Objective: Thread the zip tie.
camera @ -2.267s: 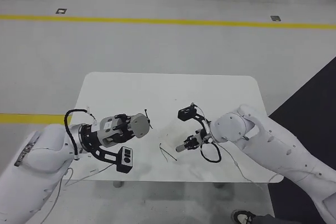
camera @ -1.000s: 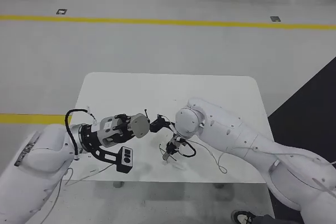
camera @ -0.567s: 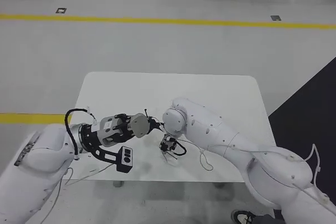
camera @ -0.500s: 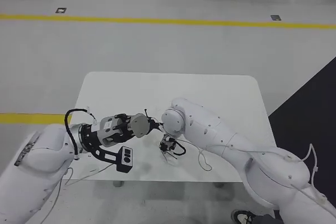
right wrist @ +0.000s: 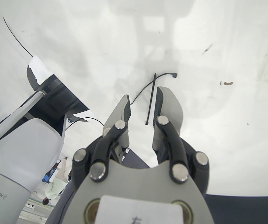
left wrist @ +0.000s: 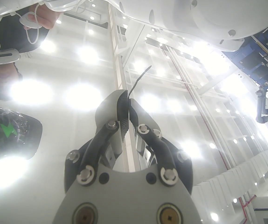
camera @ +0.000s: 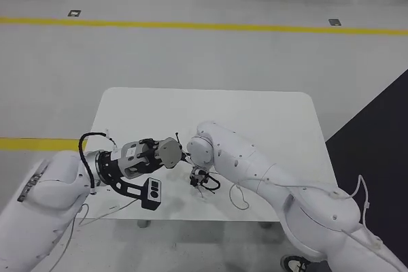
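White surface (camera: 258, 115) front and centre, and the right arm (camera: 248, 163) is stretched right across it toward the left arm (camera: 54, 187), which comes in over the left edge. The right tool (right wrist: 142, 92) hangs low over the surface with its fingers apart, and the loose zip tie (right wrist: 150, 101) lies flat between them, just beside one finger. A thinner black strand (right wrist: 175, 75) curves away from there to a small head; one piece or two, I cannot tell. The left tool (left wrist: 127, 95) is aimed sideways, pinched tight on the held zip tie (left wrist: 139, 78), whose thin tip pokes out past the fingertips. A tiny brown speck (right wrist: 226, 83) sits off to the side on the surface.
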You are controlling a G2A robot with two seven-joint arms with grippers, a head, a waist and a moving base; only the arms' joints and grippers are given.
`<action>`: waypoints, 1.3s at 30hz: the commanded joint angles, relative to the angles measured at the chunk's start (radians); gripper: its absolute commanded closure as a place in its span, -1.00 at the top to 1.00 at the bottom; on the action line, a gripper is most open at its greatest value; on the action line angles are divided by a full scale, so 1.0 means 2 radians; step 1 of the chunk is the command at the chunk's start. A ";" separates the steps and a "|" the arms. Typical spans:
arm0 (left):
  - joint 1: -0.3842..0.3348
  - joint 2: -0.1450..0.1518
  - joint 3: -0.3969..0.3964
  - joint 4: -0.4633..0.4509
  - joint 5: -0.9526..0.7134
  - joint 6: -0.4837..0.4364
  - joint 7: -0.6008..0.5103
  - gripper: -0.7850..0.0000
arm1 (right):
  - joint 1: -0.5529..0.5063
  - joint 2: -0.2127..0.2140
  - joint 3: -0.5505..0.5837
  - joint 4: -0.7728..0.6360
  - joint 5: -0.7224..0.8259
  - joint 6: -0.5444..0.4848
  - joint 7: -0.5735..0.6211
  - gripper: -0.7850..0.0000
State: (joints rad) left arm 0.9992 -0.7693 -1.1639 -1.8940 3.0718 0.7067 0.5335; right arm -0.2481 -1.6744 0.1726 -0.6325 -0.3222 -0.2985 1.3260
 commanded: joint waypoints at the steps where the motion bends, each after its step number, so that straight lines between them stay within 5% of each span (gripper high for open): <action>1: 0.000 0.000 0.000 0.000 0.000 0.000 0.000 -1.00 | 0.001 -0.004 0.000 0.004 -0.003 -0.002 0.004 -0.49; 15: 0.000 0.000 0.000 0.000 0.000 0.000 0.000 -1.00 | 0.001 -0.025 0.007 0.042 -0.017 -0.022 0.013 -0.85; 26: 0.000 0.000 0.000 0.000 0.000 0.000 0.000 -1.00 | 0.001 -0.035 0.014 0.061 -0.030 -0.028 0.014 -0.65; 39: 0.000 0.000 0.000 0.000 0.000 0.000 0.000 -1.00 | -0.004 -0.046 0.020 0.077 -0.045 -0.033 0.012 -0.65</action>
State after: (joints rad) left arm 0.9992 -0.7693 -1.1639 -1.8940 3.0718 0.7067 0.5335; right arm -0.2562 -1.7648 0.2117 -0.4803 -0.4093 -0.3633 1.3510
